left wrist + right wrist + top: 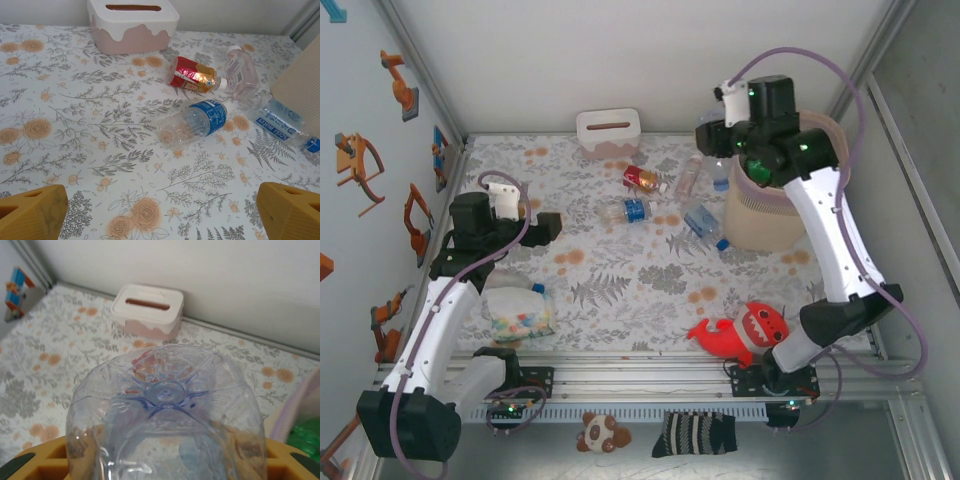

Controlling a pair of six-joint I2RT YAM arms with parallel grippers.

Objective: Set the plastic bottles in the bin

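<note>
Step in hand: carry-to-drop. R gripper [720, 125] pinches a clear bottle [165, 405], base toward its cam, at the bin [770, 215] rim on the L-arm side. Looks not quite over the mouth yet.

Next: shift over the opening, then release.

L gripper [160, 215] empty, fingers spread wide, well apart from bin. Blue-label bottle [285, 122] lies just beside bin wall, other bottles near.

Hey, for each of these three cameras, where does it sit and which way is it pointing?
Top external: high behind the robot, looking down on the floral table; left arm and right arm show.
Left wrist: low over the table, facing the far wall and lying bottles; open left tool at the bottom edge.
Right wrist: raised by the bin, facing the far wall; right tool grips a clear bottle.
Shared: the white box in all three.
</note>
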